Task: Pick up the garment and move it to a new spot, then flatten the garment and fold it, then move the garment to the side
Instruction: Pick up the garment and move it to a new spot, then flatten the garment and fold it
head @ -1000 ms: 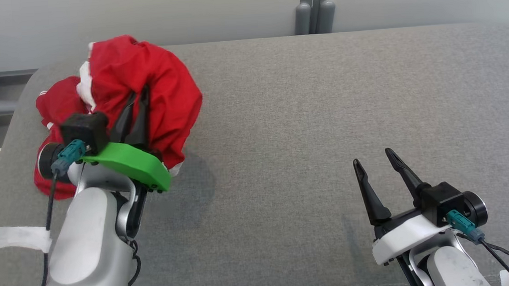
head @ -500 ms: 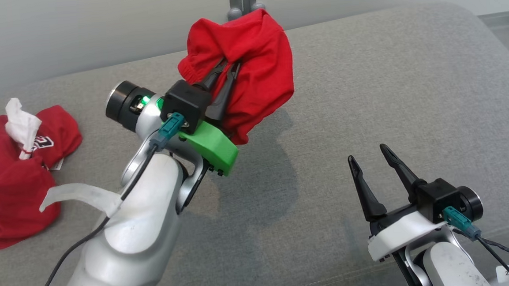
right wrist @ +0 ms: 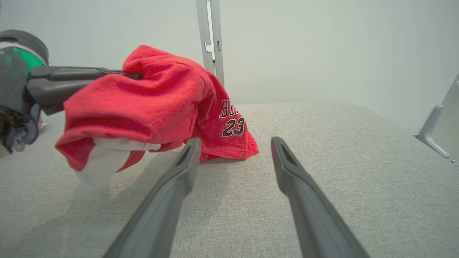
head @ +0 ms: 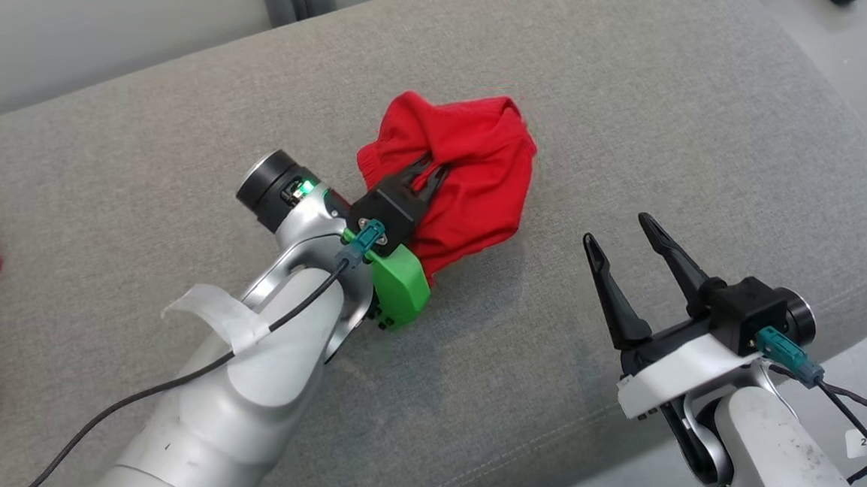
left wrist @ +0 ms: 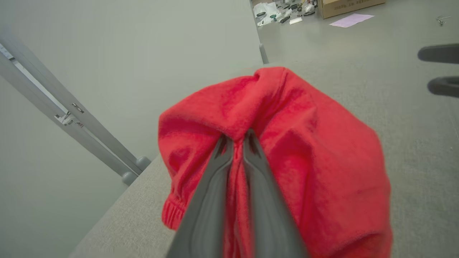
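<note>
Here left gripper (head: 433, 168) pinches the red garment (head: 485, 195); right gripper (head: 617, 230) gapes empty.

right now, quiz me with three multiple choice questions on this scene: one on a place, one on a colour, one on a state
1. The garment is: A in a basket; B over the cushion; C on the floor.
2. Its main colour: A blue; B green; C red.
3. The right gripper is: A open; B shut on the garment; C shut, empty.
Answers: B, the left gripper holds it over the cushion; C, the cloth is red in every view; A, its jaws stand apart, holding nothing.
</note>
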Controlling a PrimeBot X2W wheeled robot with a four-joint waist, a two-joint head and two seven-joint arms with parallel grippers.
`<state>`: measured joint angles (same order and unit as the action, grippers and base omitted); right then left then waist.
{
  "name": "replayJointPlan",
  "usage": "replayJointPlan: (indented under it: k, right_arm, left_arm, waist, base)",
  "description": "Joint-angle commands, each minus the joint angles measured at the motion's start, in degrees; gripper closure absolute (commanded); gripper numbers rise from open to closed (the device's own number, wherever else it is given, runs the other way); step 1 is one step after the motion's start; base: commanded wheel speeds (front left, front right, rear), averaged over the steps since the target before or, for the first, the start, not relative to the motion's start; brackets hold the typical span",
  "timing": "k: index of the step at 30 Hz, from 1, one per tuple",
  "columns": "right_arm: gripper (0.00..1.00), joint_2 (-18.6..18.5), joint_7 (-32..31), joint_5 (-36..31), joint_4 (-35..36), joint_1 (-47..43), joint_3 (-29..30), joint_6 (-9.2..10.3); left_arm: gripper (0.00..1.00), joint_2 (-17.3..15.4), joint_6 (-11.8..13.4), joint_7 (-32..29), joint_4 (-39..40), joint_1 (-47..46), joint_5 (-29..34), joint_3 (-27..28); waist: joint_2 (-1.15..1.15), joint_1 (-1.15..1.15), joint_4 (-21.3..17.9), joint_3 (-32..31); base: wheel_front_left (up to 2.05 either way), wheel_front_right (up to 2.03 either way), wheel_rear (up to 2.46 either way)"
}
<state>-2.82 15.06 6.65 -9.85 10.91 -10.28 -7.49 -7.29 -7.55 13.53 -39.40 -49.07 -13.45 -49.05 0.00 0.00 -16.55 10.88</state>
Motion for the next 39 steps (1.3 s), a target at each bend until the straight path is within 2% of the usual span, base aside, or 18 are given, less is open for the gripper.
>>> replayJointPlan:
  k: [1, 10, 11, 12, 13, 14, 20, 30, 35, 39]
  right_arm:
    - [0.0, -0.12, 0.17, 0.36, 0.24, 0.54, -0.05, 0.0]
    - [0.0, -0.12, 0.17, 1.33, 0.53, 1.19, 0.69, 0.0]
    - [0.0, -0.12, 0.17, 1.39, 0.44, 1.22, 0.7, 0.0]
    - [0.0, -0.12, 0.17, 1.44, 0.35, 1.28, 0.78, 0.0]
    - [0.0, -0.12, 0.17, 1.42, 0.26, 1.34, 0.77, 0.0]
    - [0.0, -0.11, 0.17, 1.4, 0.16, 1.4, 0.77, 0.0]
    - [0.0, -0.16, 0.17, 0.7, -0.32, 1.47, 1.34, 0.0]
    - [0.0, -0.15, 0.17, -0.67, -1.18, -0.46, 3.03, 0.0]
    - [0.0, -0.15, 0.17, -1.37, -1.67, -1.51, 3.21, 0.0]
    - [0.0, -0.15, 0.18, -1.58, -1.86, -1.45, 2.97, 0.0]
  left_arm:
    - [1.0, -0.49, 0.17, 0.2, -0.88, -1.11, -0.26, -0.2]
    - [1.0, -0.76, 0.89, 1.21, -14.78, -3.1, 0.94, -3.2]
    - [0.81, -0.64, 1.15, 1.32, -15.84, -3.32, 1.36, -3.52]
    - [0.52, -0.4, 1.32, 1.4, -16.65, -3.49, 1.42, -3.64]
    - [0.1, -0.2, 1.62, 1.45, -17.58, -3.73, 1.42, -3.63]
    - [0.0, -0.01, 1.74, 1.52, -18.27, -3.97, 1.45, -3.68]
    - [0.0, 2.15, 2.16, 1.69, -20.32, -2.41, -2.46, -0.96]
    - [0.0, 3.71, 1.16, 1.7, -10.09, 6.26, -14.3, 10.07]
    - [0.0, 3.82, 0.97, 1.71, -8.94, 10.93, -17.96, 13.16]
    - [0.0, 3.94, 0.67, 1.55, -10.62, 12.55, -19.73, 13.45]
  waist:
    - [0.0, 0.0, -3.34, 3.49]
    - [0.0, 0.0, -3.93, 5.81]
    - [0.0, 0.0, -3.7, 5.79]
    - [0.0, 0.0, -3.37, 5.71]
    - [0.0, 0.0, -3.05, 5.59]
    - [0.0, 0.0, -2.73, 5.44]
    - [0.0, 0.0, -0.22, 3.75]
    - [0.0, 0.0, 4.42, -0.77]
    - [0.0, 0.0, 5.96, -3.25]
    - [0.0, 0.0, 5.97, -4.03]
  base:
    - [0.0, 0.0, 0.0]
    - [0.0, 0.0, 0.0]
    - [0.0, 0.0, 0.0]
    - [0.0, 0.0, 0.0]
    - [0.0, 0.0, 0.0]
    - [0.0, 0.0, 0.0]
    - [0.0, 0.0, 0.0]
    - [0.0, 0.0, 0.0]
    - [0.0, 0.0, 0.0]
    - [0.0, 0.0, 0.0]
